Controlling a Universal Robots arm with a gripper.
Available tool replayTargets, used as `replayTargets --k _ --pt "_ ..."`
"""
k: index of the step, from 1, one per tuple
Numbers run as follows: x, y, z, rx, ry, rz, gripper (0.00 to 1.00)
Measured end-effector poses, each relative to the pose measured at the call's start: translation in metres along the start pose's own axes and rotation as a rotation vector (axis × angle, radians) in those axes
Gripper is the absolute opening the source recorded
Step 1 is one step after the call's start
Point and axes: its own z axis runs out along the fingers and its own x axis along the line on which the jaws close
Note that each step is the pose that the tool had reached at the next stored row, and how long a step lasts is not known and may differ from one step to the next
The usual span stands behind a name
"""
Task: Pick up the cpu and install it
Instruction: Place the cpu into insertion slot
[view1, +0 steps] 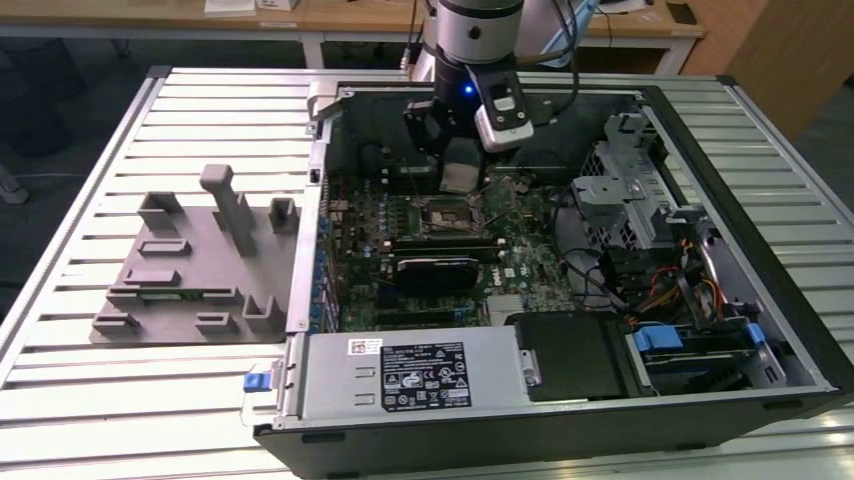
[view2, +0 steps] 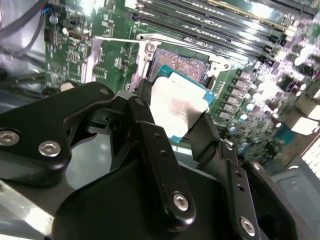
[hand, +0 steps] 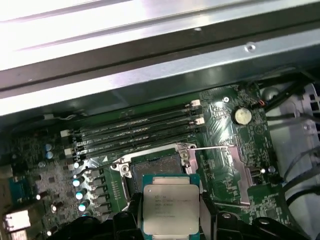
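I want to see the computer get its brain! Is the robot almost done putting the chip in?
Done: the pick-up, since the fingers are shut on the cpu and it is lifted inside the open computer case. In hand: the cpu hangs above the motherboard, close over the socket, which is open and empty. Left: the cpu is not yet seated in the socket.

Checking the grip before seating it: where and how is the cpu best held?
By two opposite thin edges, from above: the cpu is a flat thin square, and its underside must stay free to meet the socket. The gripper holds it that way.
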Motion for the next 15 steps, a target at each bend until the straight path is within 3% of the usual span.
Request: replayTargets --k 15 --pt "0.0000 0.0000 0.0010 0.0071 -0.0090 0.263 0.54"
